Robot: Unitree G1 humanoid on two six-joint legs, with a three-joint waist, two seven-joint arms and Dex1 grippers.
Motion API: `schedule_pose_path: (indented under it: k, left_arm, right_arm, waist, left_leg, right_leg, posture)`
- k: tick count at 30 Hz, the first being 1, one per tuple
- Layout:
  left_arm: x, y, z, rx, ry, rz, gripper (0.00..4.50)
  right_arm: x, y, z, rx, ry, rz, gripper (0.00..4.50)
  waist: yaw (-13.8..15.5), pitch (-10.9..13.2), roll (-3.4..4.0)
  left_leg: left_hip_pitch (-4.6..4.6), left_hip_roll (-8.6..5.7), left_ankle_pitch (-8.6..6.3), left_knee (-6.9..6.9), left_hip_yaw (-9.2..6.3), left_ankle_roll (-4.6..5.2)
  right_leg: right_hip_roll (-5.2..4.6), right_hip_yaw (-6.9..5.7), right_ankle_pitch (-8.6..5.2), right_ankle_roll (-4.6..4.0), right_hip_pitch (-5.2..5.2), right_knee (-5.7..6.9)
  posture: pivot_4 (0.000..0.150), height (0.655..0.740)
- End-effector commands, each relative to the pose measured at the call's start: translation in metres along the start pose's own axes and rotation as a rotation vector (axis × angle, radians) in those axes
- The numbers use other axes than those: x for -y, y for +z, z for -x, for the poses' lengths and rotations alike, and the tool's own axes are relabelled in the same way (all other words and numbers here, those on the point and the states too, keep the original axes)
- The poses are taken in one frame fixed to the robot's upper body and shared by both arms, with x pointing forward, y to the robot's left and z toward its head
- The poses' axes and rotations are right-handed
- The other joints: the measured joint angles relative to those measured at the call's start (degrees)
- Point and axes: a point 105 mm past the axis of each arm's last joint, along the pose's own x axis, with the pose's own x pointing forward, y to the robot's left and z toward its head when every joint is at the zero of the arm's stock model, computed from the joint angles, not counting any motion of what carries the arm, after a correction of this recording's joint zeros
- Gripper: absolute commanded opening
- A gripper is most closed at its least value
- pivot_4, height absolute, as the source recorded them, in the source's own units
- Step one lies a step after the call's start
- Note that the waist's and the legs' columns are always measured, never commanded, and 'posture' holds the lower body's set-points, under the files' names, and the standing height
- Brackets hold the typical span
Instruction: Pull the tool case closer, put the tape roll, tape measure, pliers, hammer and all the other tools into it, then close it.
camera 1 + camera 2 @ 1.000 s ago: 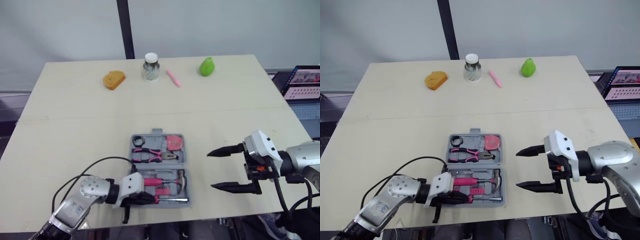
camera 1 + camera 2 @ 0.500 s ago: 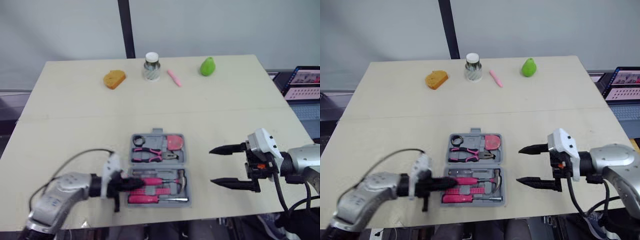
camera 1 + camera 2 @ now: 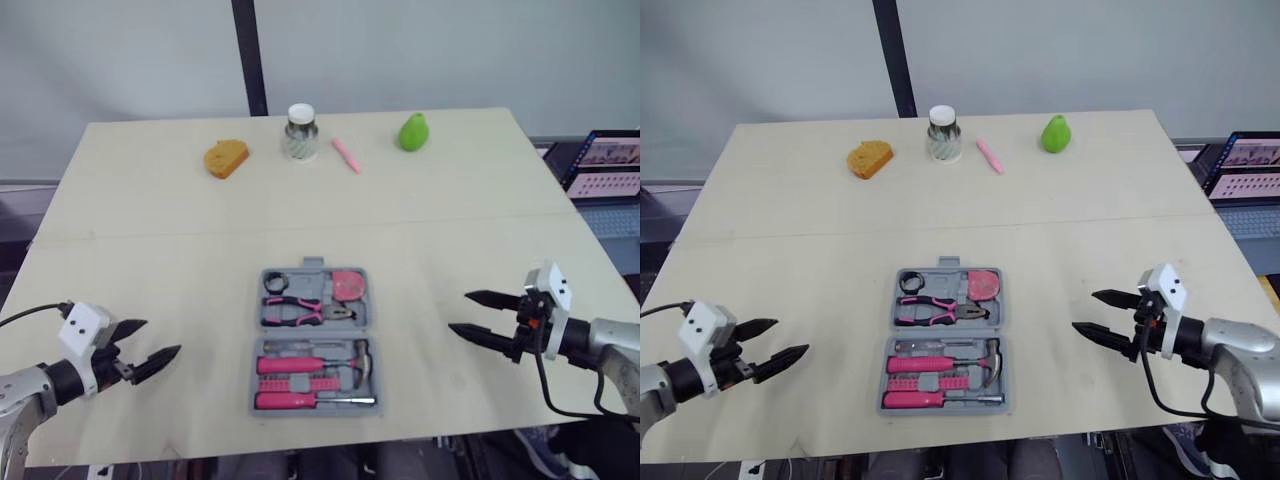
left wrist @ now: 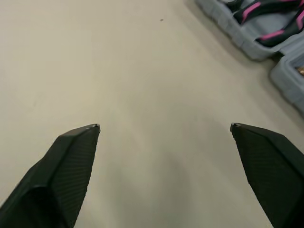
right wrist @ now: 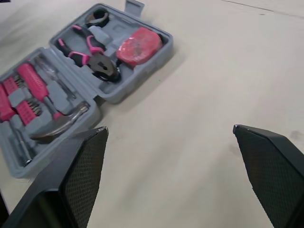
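Left gripper [image 3: 163, 336] has pulled off the tool case [image 3: 367, 300] and now sits well left of it over the table [image 3: 150, 230], fingers spread, empty. Right gripper [image 3: 458, 312] has backed off rightward, also spread and empty. Case unmoved, near-centre of table, grey, lying open flat. Far half: tape roll [image 3: 276, 281], pliers [image 3: 305, 311], tape measure [image 3: 349, 285]. Near half: hammer [image 3: 362, 355], pink-handled screwdriver [image 3: 285, 400].
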Motion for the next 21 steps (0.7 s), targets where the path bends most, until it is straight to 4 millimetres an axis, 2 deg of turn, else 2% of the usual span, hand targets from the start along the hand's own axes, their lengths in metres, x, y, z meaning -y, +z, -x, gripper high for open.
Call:
schedule_pose_path:
  k: [1,5,7,10,14,15,16,17,18,21]
  left_arm:
    - [-0.005,0.007,0.001,0.026,0.02,-0.042,4.44]
    - [0.002,0.011,-0.012,0.033,-0.023,-0.072,4.44]
    - [0.009,0.015,-0.021,0.041,-0.064,-0.085,3.95]
    - [0.021,0.015,-0.034,0.026,-0.122,-0.119,2.7]
    - [0.038,0.007,-0.054,-0.003,-0.204,-0.139,0.84]
    - [0.043,0.005,-0.059,-0.011,-0.221,-0.144,0.22]
    - [0.046,0.004,-0.063,-0.014,-0.233,-0.147,0.0]
    - [0.047,0.003,-0.065,-0.014,-0.237,-0.149,0.0]
    - [0.053,0.002,-0.07,-0.016,-0.259,-0.151,0.0]
    - [0.067,0.001,-0.084,-0.013,-0.306,-0.157,0.0]
  right_arm:
    - [0.006,0.003,-0.001,0.019,-0.034,0.041,4.5]
    - [0.008,-0.004,-0.008,0.016,-0.047,0.041,4.5]
    - [0.008,-0.008,-0.015,0.011,-0.057,0.052,4.5]
    - [0.0,-0.015,-0.025,-0.027,-0.022,0.072,3.62]
    - [-0.015,-0.023,-0.045,-0.063,0.037,0.092,1.84]
    - [-0.018,-0.024,-0.05,-0.074,0.054,0.097,1.26]
    - [-0.021,-0.026,-0.053,-0.084,0.066,0.101,0.69]
    - [-0.023,-0.027,-0.055,-0.089,0.071,0.103,0.28]
    - [-0.027,-0.029,-0.06,-0.102,0.089,0.106,0.12]
    - [-0.039,-0.029,-0.075,-0.115,0.131,0.117,0.12]
  waist:
    - [-0.06,0.0,0.01]
    - [-0.15,0.0,0.01]
    - [-0.25,0.0,0.01]
    - [-0.43,0.0,0.02]
    - [-0.94,-0.01,0.01]
    - [-1.16,-0.01,0.01]
    - [-1.29,-0.01,0.01]
    - [-1.34,-0.01,0.01]
    - [-1.48,-0.01,0.01]
    - [-1.48,-0.01,0.0]
  left_leg:
    - [0.0,0.0,0.0,0.0,0.04,0.0]
    - [0.0,0.0,0.0,0.0,0.11,-0.03]
    - [0.0,0.0,0.01,-0.01,0.15,-0.05]
    - [0.01,0.0,0.02,-0.04,0.24,-0.06]
    - [0.0,-0.01,0.02,-0.06,0.32,-0.05]
    - [0.01,-0.02,0.02,-0.06,0.33,-0.05]
    - [0.0,-0.01,0.03,-0.06,0.35,-0.05]
    - [0.01,-0.01,0.04,-0.06,0.36,-0.06]
    - [0.0,0.0,0.04,-0.06,0.36,-0.06]
    - [-0.01,0.01,0.04,-0.06,0.47,-0.06]
  right_leg:
    - [-0.03,0.04,0.0,0.0,-0.06,0.0]
    - [-0.06,0.12,0.0,0.0,-0.16,0.07]
    - [-0.06,0.16,0.0,0.0,-0.22,0.2]
    - [-0.05,0.18,0.0,0.0,-0.27,0.35]
    - [0.0,0.23,0.0,0.0,-0.31,0.39]
    - [0.01,0.24,0.0,0.0,-0.31,0.4]
    - [0.02,0.26,0.0,0.0,-0.32,0.41]
    - [0.03,0.26,0.0,0.0,-0.32,0.42]
    - [0.04,0.27,0.0,0.0,-0.35,0.44]
    - [0.07,0.38,0.0,0.0,-0.46,0.52]
  posture:
    - [0.15,0.74]
    - [0.15,0.74]
    - [0.15,0.74]
    - [0.15,0.74]
    - [0.15,0.74]
    - [0.15,0.74]
    - [0.15,0.74]
    - [0.15,0.74]
    - [0.15,0.74]
    - [0.15,0.74]
